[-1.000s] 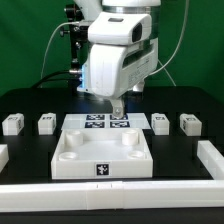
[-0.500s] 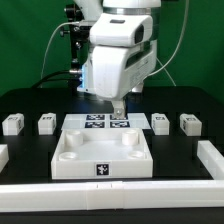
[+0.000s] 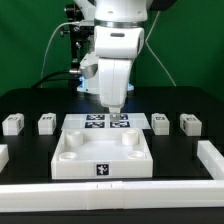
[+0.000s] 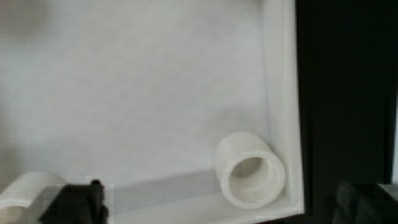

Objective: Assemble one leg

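Several small white legs with marker tags stand on the black table: two at the exterior view's left (image 3: 12, 124) (image 3: 46, 123) and two at its right (image 3: 160, 123) (image 3: 190, 123). My gripper (image 3: 115, 113) hangs over the far side of the large white tray-like part (image 3: 70, 165), away from every leg. In the wrist view the gripper (image 4: 228, 205) is open and empty, its dark fingers (image 4: 80, 200) wide apart. Beneath it lie the tray's floor (image 4: 143, 90) and one round corner socket (image 4: 249, 172).
The marker board (image 3: 103, 123) lies just behind the tray. White rails run along the front edge (image 3: 110, 192) and the right side (image 3: 212, 153) of the table. Cables and the arm's base stand at the back.
The hand has turned about its vertical axis and now looks narrower in the exterior view. It has also moved a few centimetres across the table and is slightly lower.
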### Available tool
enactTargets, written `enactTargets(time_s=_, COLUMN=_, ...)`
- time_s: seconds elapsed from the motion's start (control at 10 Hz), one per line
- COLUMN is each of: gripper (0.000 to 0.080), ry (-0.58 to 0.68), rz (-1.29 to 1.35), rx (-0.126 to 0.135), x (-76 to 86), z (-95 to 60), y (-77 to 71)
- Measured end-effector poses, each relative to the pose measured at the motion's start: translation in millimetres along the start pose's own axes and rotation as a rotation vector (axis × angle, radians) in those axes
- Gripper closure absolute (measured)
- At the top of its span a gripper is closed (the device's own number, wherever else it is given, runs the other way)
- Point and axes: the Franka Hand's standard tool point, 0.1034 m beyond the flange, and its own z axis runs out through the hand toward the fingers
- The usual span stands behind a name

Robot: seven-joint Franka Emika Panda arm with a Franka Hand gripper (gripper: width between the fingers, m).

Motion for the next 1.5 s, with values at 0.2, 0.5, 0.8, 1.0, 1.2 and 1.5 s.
enactTargets(time_s=0.2, gripper=0.0150, ry=0.000, rz=0.000, rx=0.001, x=0.1, z=0.8, y=-0.2)
enactTargets(time_s=0.5, gripper=0.0150, ry=-0.036, rz=-0.214, rx=0.007, x=-1.1, z=14.1, y=-5.3)
enactTargets(time_s=0.8, gripper=0.0150, ry=-0.027, rz=-0.258, rx=0.029, x=-10.2, z=31.1, y=-20.8)
enactTargets(time_s=1.0, gripper=0.0150, ry=-0.023, rz=-0.240, rx=0.052, x=-16.0, z=42.2, y=-25.2)
enactTargets(time_s=1.2, gripper=0.0150, ry=-0.021, rz=-0.227, rx=0.073, x=-15.9, z=52.4, y=-30.0)
enactTargets(time_s=1.5, gripper=0.0150, ry=-0.018, rz=-0.226, rx=0.092, x=-13.0, z=63.6, y=-31.5)
